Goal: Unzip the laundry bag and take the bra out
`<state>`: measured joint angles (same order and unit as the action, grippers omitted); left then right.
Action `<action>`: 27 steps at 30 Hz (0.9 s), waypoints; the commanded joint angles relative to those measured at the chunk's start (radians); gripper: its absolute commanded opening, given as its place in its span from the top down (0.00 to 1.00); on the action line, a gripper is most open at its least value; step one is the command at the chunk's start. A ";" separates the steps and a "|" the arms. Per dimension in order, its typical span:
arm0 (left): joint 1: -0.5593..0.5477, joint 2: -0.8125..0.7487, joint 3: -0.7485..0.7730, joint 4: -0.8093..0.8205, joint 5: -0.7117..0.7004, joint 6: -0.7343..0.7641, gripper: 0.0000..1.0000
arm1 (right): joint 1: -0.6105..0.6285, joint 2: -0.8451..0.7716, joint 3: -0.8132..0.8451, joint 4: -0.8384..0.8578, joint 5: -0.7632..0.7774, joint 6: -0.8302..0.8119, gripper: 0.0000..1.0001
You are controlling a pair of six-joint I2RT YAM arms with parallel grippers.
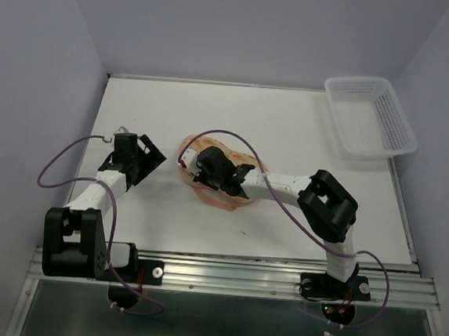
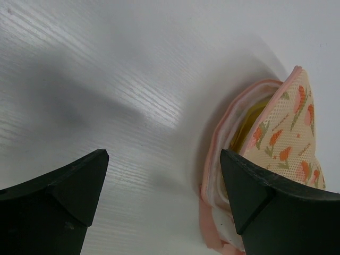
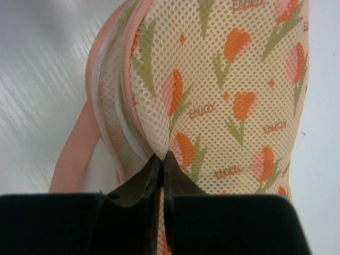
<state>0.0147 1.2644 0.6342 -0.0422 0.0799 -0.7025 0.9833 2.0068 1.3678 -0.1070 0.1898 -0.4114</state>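
The laundry bag (image 1: 220, 197) is a pink pouch with orange tulip print. It lies mid-table, partly under my right gripper (image 1: 209, 167). In the right wrist view the right gripper (image 3: 162, 158) is shut, pinching a fold of the bag's printed mesh (image 3: 228, 79) beside the pink zip trim. My left gripper (image 1: 135, 156) is to the left of the bag, open and empty. In the left wrist view the left gripper (image 2: 163, 159) is over bare table, with the bag (image 2: 289, 133) at its right fingertip. The bag's edge gapes, and a thin mustard-yellow strip of the bra (image 2: 248, 121) shows inside.
A white plastic lattice basket (image 1: 370, 118) stands at the back right corner of the white table (image 1: 290, 134). A pink strap of the bag (image 3: 71, 154) lies flat on the table. Purple cables loop from both arms.
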 commanded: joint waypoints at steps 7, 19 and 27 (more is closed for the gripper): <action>0.004 -0.014 -0.005 0.034 0.046 0.054 0.01 | -0.038 -0.105 0.201 -0.181 -0.064 0.156 0.95; 0.002 0.064 0.064 0.061 0.069 0.096 0.01 | -0.401 -0.056 0.381 -0.304 -0.513 0.316 0.94; 0.001 0.108 0.120 0.070 0.090 0.144 0.01 | -0.586 0.079 0.494 -0.350 -0.768 0.408 0.84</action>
<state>0.0147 1.3670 0.7010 -0.0090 0.1467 -0.6060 0.4370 2.0293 1.7943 -0.4026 -0.4011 -0.0612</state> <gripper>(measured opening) 0.989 0.149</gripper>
